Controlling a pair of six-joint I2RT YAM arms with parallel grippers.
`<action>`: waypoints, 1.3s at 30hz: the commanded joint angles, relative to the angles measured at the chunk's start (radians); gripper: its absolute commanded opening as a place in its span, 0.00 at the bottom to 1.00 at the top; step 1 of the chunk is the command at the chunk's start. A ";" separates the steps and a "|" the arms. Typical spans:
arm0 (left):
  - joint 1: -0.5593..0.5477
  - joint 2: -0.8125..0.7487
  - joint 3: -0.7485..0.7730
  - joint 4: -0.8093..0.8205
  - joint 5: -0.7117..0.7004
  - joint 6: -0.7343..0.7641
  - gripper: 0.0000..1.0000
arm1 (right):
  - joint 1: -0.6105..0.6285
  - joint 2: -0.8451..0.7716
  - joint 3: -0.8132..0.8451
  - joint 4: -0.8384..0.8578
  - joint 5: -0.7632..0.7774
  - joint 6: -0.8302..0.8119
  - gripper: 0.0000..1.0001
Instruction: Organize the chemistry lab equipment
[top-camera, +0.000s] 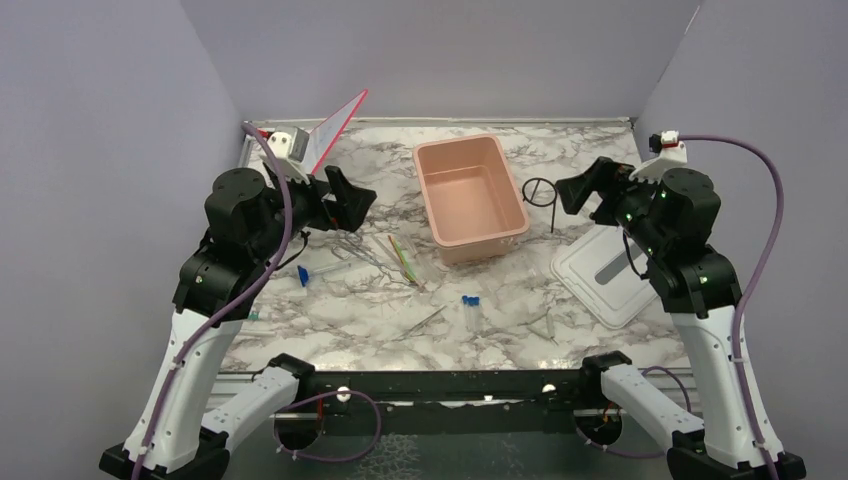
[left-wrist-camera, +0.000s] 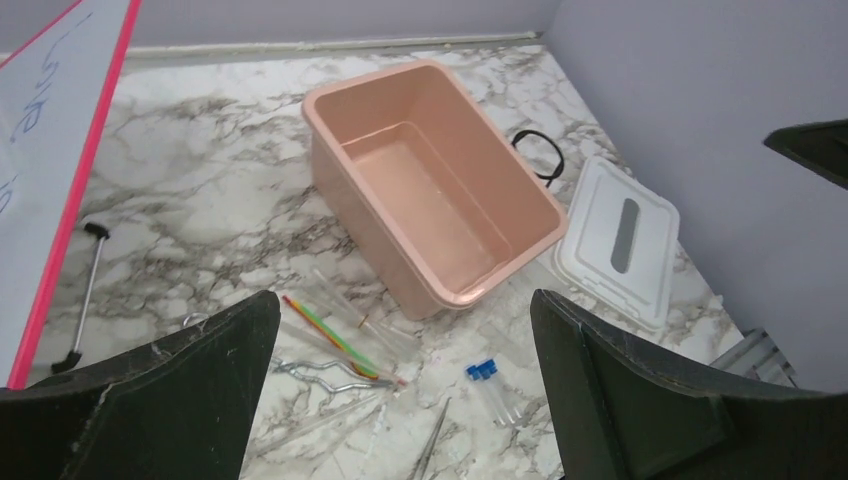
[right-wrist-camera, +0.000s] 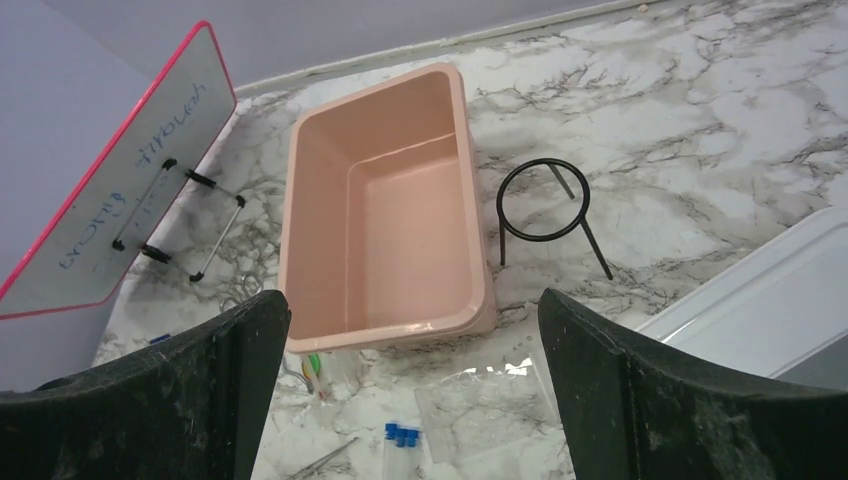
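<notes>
My left gripper (top-camera: 347, 200) and right gripper (top-camera: 578, 190) hang spread and empty, flanking the pink tub (top-camera: 483, 246); blue-capped tubes (top-camera: 469, 310) and black wire ring stand (top-camera: 553, 212) lie outside it.

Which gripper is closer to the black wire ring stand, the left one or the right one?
Right. The right gripper is just to the right of the ring stand in the top view. The left gripper is far off, on the other side of the pink tub.

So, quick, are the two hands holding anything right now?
Left hand: open, holding nothing.
Right hand: open, holding nothing.
</notes>
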 joint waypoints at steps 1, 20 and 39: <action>-0.003 -0.022 -0.041 0.174 0.167 0.042 0.99 | -0.007 -0.002 -0.028 0.030 -0.057 -0.033 1.00; -0.003 -0.045 -0.244 0.458 0.353 0.022 0.99 | 0.172 0.170 -0.064 0.247 -0.568 -0.056 0.83; -0.003 -0.240 -0.111 0.276 -0.551 0.125 0.89 | 0.858 0.829 0.091 0.356 -0.068 -0.212 0.56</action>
